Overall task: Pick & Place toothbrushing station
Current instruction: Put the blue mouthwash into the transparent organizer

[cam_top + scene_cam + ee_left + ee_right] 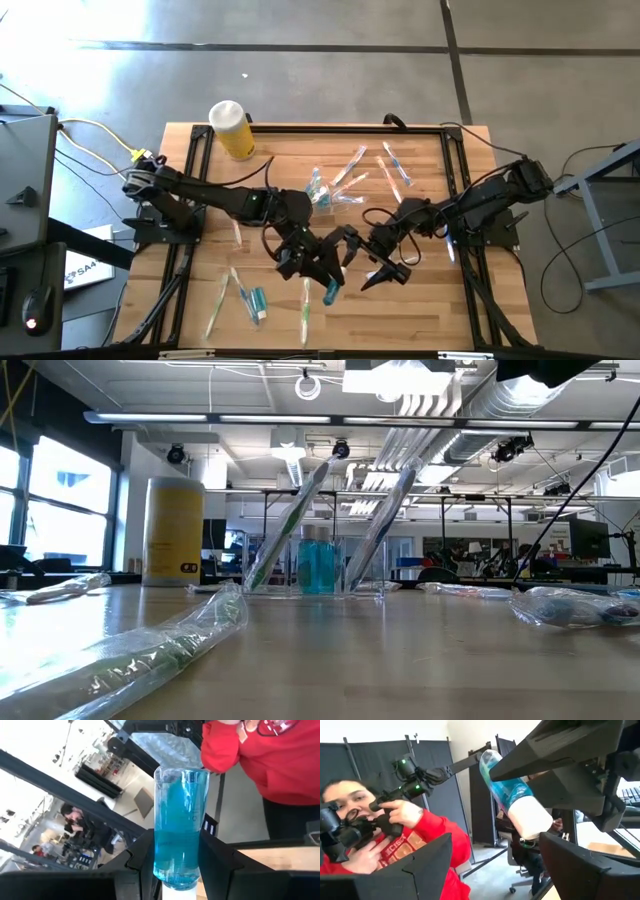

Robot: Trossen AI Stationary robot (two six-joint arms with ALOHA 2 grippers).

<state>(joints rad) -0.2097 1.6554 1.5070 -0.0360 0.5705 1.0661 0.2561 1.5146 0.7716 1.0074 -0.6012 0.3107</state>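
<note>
My left gripper (318, 272) hangs above the near middle of the table, shut on a short teal tube with a white cap (331, 291), (180, 830). My right gripper (385, 276) stands open just to its right, nothing between its fingers; its wrist view shows the tube (512, 795) close ahead. The clear container (322, 190), (320, 565) stands on the table's middle with two toothbrushes (285, 525) leaning in it and teal tubes inside. More wrapped toothbrushes (395, 165) lie at the far right, and others (218, 300) and a tube (257, 300) at the near left. My left gripper pinches the tube between its two fingers (142, 857), on the lower part of the teal end (177, 867) where it meets the white cap. The tube lies along the fingers, teal end sticking out past their tips. It is lifted clear of the table.
A yellow bottle with a white cap (232, 128), (173, 530) stands at the far left corner. Wrapped toothbrushes (150, 645) lie close to the low camera. A person in a red top (280, 760) stands at the near side of the table. Black frame rails (190, 200) run along both table sides.
</note>
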